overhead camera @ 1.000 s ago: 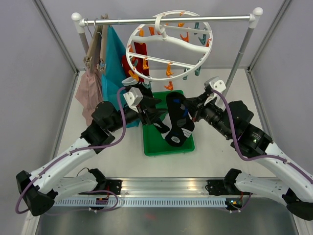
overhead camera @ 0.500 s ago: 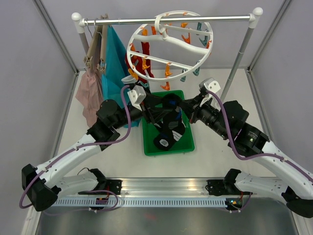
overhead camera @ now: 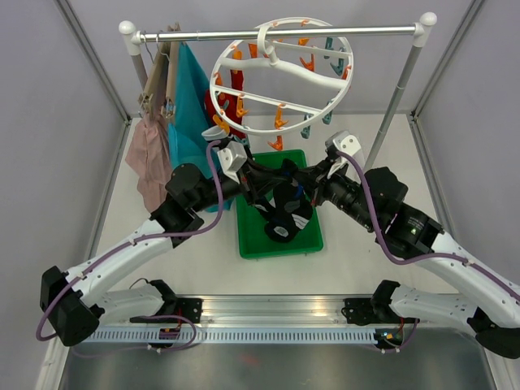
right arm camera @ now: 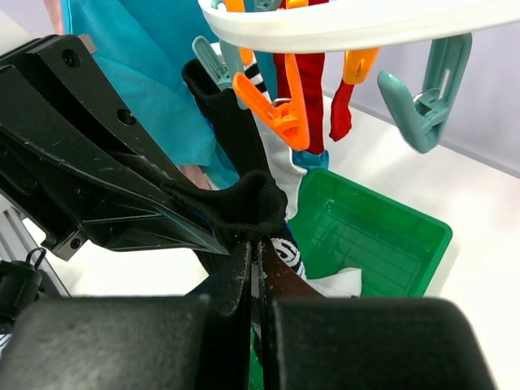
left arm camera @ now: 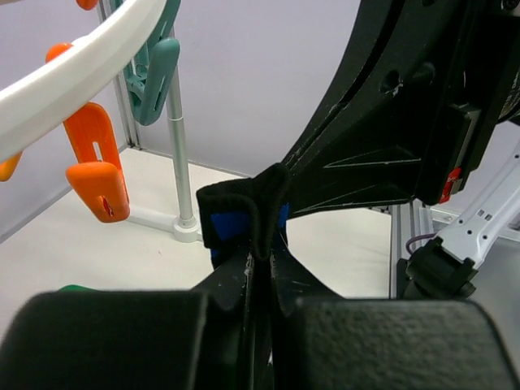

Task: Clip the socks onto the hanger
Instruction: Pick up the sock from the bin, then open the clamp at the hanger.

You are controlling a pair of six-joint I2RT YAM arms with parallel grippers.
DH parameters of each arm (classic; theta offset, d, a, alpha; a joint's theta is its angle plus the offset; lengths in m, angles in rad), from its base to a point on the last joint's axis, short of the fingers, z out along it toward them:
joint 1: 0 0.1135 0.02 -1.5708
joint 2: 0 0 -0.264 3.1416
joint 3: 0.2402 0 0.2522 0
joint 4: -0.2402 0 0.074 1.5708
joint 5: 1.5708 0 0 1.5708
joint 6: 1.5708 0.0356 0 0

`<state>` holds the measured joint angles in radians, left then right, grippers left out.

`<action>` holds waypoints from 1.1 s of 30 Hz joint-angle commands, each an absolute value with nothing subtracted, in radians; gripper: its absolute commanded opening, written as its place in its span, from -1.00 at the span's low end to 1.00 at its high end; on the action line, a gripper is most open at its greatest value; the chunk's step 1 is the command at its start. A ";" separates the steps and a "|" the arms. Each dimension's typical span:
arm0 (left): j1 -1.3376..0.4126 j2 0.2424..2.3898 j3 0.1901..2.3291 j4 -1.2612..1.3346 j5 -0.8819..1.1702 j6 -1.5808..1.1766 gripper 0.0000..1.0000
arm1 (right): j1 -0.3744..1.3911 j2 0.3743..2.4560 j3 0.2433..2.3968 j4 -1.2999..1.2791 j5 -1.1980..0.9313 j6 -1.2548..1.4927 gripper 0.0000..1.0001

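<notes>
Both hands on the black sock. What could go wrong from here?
1. The left hand and right hand pinch only a thin edge of the black sock; it may fall into the green tray.
2. The hands nearly touch, so they may collide.
3. The hanger hangs close above; a bump could swing its orange clips away.

light: bright, even, diffuse, from above | shadows: faint, soft-edged under arms on table [overhead camera: 349, 268] | glare: slight sheen on metal rod [overhead camera: 203, 35] | blur: left gripper [left arm camera: 260, 272], right gripper [right arm camera: 253, 272] close-up, defocused; black sock [left arm camera: 240, 215] fairly sharp | distortion: top-view uprights lean outward at edges
</notes>
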<state>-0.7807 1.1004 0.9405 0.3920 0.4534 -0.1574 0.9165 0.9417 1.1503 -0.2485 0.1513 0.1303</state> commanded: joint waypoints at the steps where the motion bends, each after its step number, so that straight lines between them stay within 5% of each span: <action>1: -0.782 1.106 0.917 0.459 0.494 -0.158 -0.88 | 0.927 0.943 1.141 -0.224 0.161 0.127 -0.99; 5: -0.793 1.091 0.879 0.468 0.477 -0.080 -0.95 | 0.928 0.943 1.144 -0.241 0.184 0.120 -0.98; 14: -0.854 1.022 0.697 0.604 0.292 0.211 -0.95 | 0.927 0.951 1.192 -0.316 0.325 0.117 0.09; 20: -0.925 1.038 0.615 0.719 0.169 0.414 -0.95 | 0.928 0.948 1.212 -0.308 0.377 0.120 0.20; 33: -0.942 1.043 0.617 0.752 0.043 0.416 -0.95 | 0.928 1.020 1.243 -0.207 0.232 0.031 0.32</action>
<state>-0.9382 1.0512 0.6083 0.6922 0.0883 0.3771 0.9211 1.0092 1.2076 -0.2840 0.2821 0.0811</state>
